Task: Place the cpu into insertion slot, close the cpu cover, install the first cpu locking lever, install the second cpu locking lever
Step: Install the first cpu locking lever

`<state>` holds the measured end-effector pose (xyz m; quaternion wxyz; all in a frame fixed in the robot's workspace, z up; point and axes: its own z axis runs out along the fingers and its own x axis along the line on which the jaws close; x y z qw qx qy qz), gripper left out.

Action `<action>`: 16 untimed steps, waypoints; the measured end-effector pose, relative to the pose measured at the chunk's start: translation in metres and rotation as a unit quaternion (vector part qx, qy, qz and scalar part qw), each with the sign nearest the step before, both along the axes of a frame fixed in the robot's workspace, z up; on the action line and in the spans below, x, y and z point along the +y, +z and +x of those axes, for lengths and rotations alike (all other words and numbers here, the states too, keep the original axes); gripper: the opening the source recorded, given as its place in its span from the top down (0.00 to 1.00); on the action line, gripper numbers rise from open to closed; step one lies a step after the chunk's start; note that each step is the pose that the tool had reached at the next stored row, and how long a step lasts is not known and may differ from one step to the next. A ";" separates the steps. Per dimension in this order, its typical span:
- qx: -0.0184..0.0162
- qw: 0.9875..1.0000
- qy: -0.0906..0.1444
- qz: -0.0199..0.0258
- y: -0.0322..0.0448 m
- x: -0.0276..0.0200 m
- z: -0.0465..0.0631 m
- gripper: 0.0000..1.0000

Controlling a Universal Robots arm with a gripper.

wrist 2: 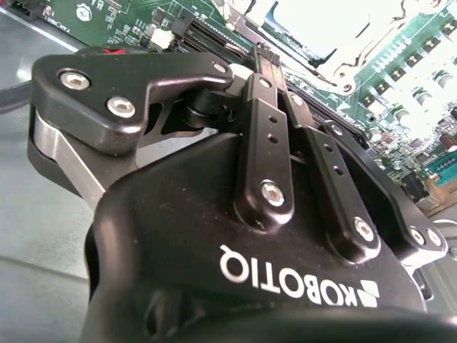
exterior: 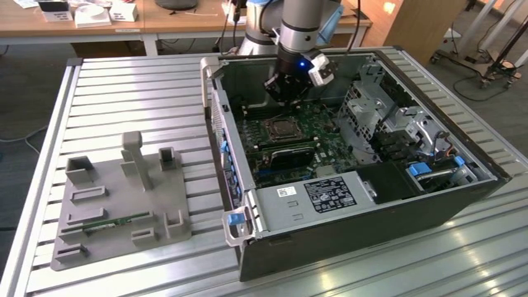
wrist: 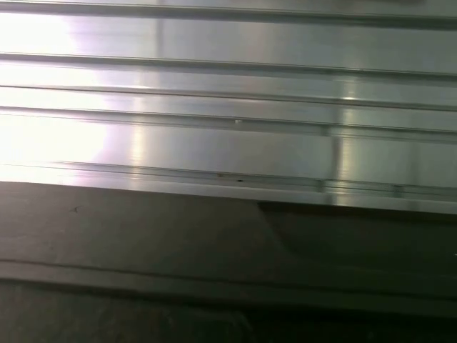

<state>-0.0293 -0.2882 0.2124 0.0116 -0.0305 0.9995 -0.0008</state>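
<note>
My gripper [exterior: 283,99] hangs inside the open computer case, just above the far edge of the green motherboard [exterior: 310,117]. In the second wrist view its two black fingers [wrist 2: 265,107] lie pressed together, so the gripper [wrist 2: 262,57] is shut with nothing visible between them. The tips point at the insertion slot [wrist 2: 314,32], a square socket with a silvery metal frame and a bright silvery centre. In the exterior view the insertion slot [exterior: 282,129] sits a short way in front of the gripper. I cannot tell whether the cpu cover is down or how the locking levers stand.
The black case [exterior: 363,204] lies open on a ribbed aluminium table [exterior: 132,93], with drive cages and cables at the exterior view's right. A grey fixture [exterior: 115,198] holding a green board strip stands at the exterior view's left. The case walls close in around the arm.
</note>
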 end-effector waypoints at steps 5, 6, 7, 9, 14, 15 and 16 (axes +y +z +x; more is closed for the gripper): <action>0.000 1.000 0.000 0.000 -0.0017 0.0000 0.002 0.90; 0.000 1.000 0.000 0.000 -0.0021 0.0000 0.002 0.90; 0.000 1.000 0.000 0.000 -0.0029 -0.0001 0.002 0.90; 0.000 1.000 0.000 0.000 -0.0051 0.0000 0.002 0.90; 0.000 1.000 0.000 0.000 -0.0057 0.0000 0.002 0.90; 0.000 1.000 0.000 0.000 -0.0058 0.0000 0.002 0.90; 0.000 1.000 0.000 0.000 -0.0058 0.0000 0.002 0.90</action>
